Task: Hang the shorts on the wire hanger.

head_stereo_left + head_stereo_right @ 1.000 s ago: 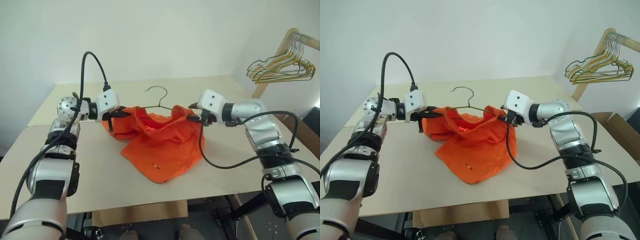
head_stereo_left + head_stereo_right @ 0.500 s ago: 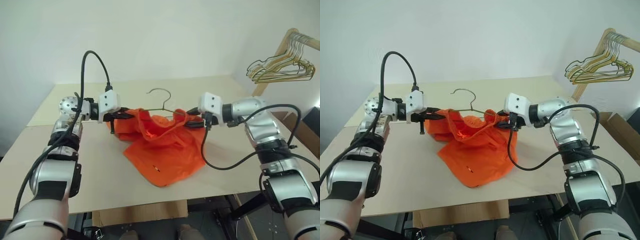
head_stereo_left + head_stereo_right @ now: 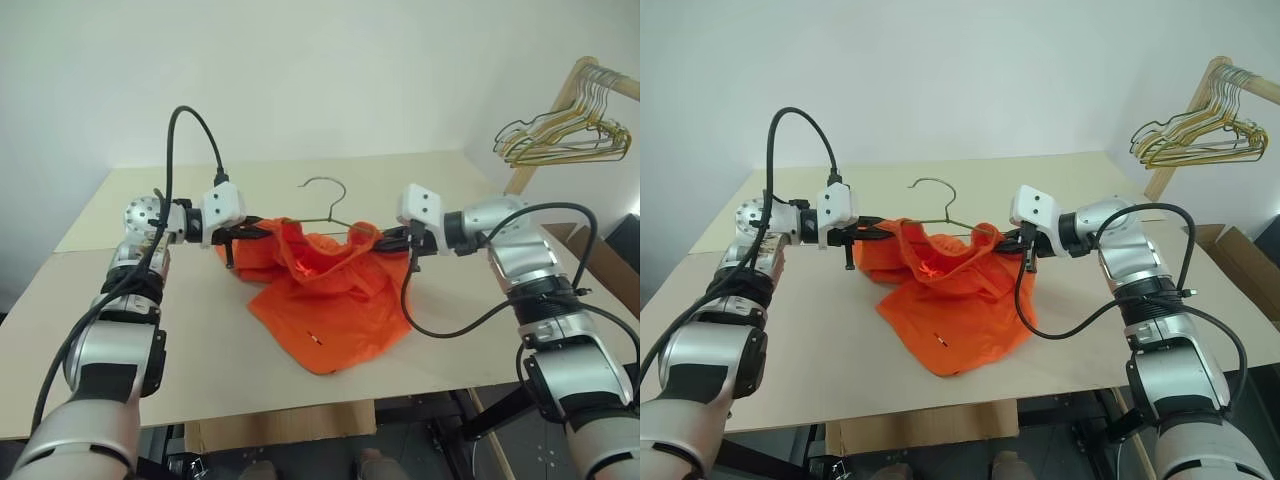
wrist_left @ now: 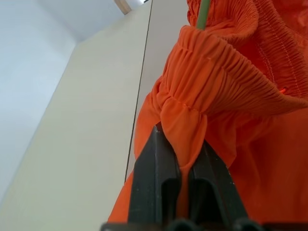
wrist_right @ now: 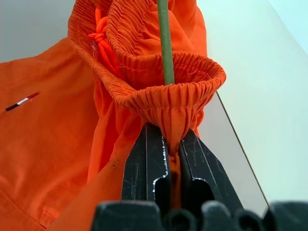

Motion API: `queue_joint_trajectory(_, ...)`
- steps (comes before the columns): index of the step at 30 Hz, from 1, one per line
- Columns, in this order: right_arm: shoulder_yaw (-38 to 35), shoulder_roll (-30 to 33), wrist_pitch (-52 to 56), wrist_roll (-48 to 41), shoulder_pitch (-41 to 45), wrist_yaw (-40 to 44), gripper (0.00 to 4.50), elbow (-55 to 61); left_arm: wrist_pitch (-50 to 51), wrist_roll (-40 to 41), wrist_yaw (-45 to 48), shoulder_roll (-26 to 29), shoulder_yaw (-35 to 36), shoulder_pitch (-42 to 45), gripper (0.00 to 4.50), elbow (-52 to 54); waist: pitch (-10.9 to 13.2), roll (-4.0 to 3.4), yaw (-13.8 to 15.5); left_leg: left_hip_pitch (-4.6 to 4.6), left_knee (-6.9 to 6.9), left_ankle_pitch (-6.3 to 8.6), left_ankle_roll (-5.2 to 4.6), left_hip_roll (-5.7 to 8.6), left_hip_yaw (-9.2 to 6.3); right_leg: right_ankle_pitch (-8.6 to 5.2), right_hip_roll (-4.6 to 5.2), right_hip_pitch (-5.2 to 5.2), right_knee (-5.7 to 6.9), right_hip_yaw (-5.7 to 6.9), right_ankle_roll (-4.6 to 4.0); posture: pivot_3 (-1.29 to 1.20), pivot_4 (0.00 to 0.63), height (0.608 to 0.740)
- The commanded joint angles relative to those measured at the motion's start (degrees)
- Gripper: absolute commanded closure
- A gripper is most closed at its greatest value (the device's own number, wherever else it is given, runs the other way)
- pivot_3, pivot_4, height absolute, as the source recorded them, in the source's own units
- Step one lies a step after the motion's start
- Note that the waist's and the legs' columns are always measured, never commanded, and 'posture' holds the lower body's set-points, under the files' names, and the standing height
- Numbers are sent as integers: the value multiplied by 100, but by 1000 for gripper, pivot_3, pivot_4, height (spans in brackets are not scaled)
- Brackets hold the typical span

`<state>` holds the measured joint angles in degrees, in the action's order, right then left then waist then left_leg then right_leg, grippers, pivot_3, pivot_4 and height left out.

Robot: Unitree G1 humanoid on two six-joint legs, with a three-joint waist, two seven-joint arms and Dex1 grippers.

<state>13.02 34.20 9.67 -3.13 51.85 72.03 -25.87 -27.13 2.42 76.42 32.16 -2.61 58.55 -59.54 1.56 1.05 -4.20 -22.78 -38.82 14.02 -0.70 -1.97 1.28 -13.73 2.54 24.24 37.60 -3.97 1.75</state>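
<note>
The bright orange shorts [image 3: 330, 295] are held up by their gathered waistband, and the legs drape onto the table [image 3: 200, 340]. My left gripper [image 3: 248, 232] is shut on the waistband's left end, with fabric pinched between its fingers [image 4: 156, 159]. My right gripper [image 3: 392, 240] is shut on the right end [image 5: 169, 115]. The wire hanger [image 3: 326, 192] sits behind the shorts with its hook sticking up above them. Its thin wire [image 5: 166, 43] runs into the waistband opening. A small white-and-dark mark [image 3: 316, 339] shows near the lower hem.
A bunch of gold and dark wire hangers [image 3: 560, 135] hangs on a wooden rack [image 3: 580, 75] at the far right. A cardboard box [image 3: 1240, 255] stands beyond the table's right edge. The table's front edge runs close below the shorts' hem.
My right gripper has closed on the waistband's right end. The waistband now hangs a little slacker between the two grippers. The left hand has stayed in place.
</note>
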Motion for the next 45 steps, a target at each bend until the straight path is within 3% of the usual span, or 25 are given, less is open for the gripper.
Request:
queue_joint_trajectory(1, -189, 73, 215, -88, 20, -99, 4500, 264, 107, 224, 148, 88, 205, 235, 3142, -79, 0, 0, -1, 0, 0, 0, 0, 0, 0, 0, 0, 0, 0, 0, 0, -45, 0, 740)
queue_joint_trajectory(11, -735, 408, 1472, -465, -339, -358, 4500, 706, 4, 373, -42, 576, 640, 794, 14, -363, 0, 0, -5, -4, 0, 0, 0, 1, 0, 0, 1, 1, -5, 2, 0, -64, 0, 740)
queue_joint_trajectory(15, -1117, 596, 2159, -696, -783, -698, 4500, 1282, 329, 552, -583, 619, 983, 877, 14, -330, 0, 0, 3, -5, 0, 0, 0, -1, -1, 0, 1, 1, -4, 2, 1, -75, 0, 740)
queue_joint_trajectory(21, -1655, 774, 3808, -1058, -1302, -1488, 4500, 2224, 1194, 1302, -52, 510, 1301, 38, 14, 813, -2, -5, -38, -2, 0, 0, 0, -2, 1, -1, 1, 2, 0, 1, 0, -96, 0, 740)
queue_joint_trajectory(27, -2232, 811, 5578, -1047, -1461, -2727, 4500, 2544, 2016, 1748, -96, 382, 1282, -1052, 14, 2529, -2, -6, -145, -3, -4, 0, 1, -4, 0, 0, 2, 1, 3, 0, -1, -106, 0, 740)
queue_joint_trajectory(33, -3221, 558, 6914, -689, -1306, -4302, 4500, 2526, 2635, 2099, -388, 181, 1308, -1427, 14, 3516, -2, -6, -154, 2, -3, 0, 1, -2, 0, 0, 4, -5, 1, -2, -1, -128, 0, 740)
queue_joint_trajectory(40, -4448, -214, 7675, 153, -858, -6201, 4500, 2773, 3145, 2584, -291, 72, 1356, -1531, 14, 3983, -10, -20, -336, 8, -1, 0, 1, -1, 1, 0, 3, -7, 4, -9, 0, -161, 0, 740)
queue_joint_trajectory(45, -4342, -516, 7439, 749, -691, -7247, 4500, 2879, 3499, 3070, -241, -60, 1508, -1584, 14, 4079, -13, -24, -516, 10, 1, 0, 1, -1, -1, 0, 3, -8, 4, -12, 0, -170, 0, 740)
